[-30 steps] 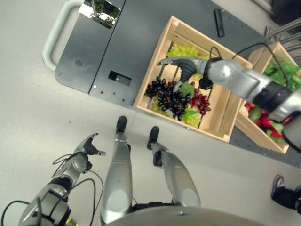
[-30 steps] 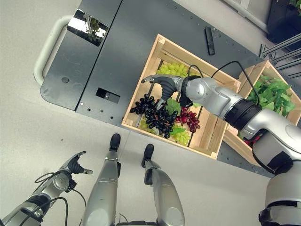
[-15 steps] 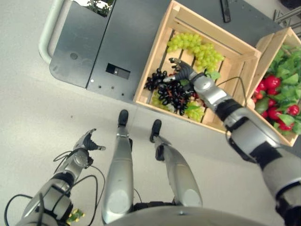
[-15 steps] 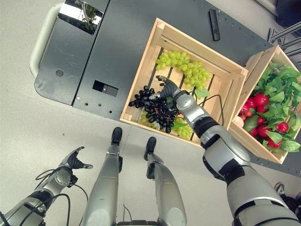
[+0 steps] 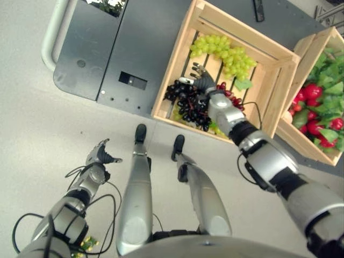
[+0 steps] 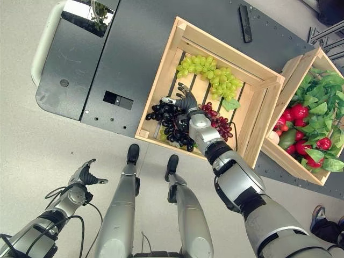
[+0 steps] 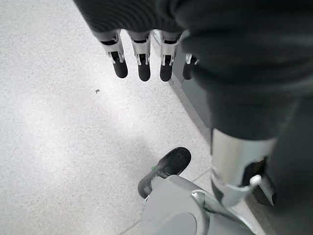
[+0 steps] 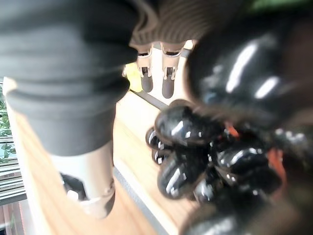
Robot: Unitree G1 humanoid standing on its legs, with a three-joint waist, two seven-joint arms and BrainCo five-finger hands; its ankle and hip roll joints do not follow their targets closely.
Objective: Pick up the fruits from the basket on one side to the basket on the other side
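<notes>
An open wooden crate (image 6: 158,78) stands on a dark grey cart and holds green grapes (image 6: 209,72), red grapes (image 6: 221,122) and a bunch of black grapes (image 6: 166,121). My right hand (image 6: 186,103) rests on the upper edge of the black bunch, open with its fingers spread. In the right wrist view the straight fingers (image 8: 156,78) reach past the black grapes (image 8: 195,161), which lie close against the palm. A second crate (image 6: 290,166) on the right holds red fruits and green leaves. My left hand (image 5: 99,157) hangs open over the floor at the lower left.
The cart's grey deck (image 5: 150,48) has a pale curved handle (image 5: 48,37) at its far left. A black remote-like bar (image 6: 244,24) lies beyond the grape crate. A person's shoe (image 6: 317,215) shows at the lower right. Pale floor lies in front of the cart.
My right arm has swung in from the right and now reaches up from below, and the hand has settled lower onto the black grapes. The view has shifted. The left hand has stayed put.
</notes>
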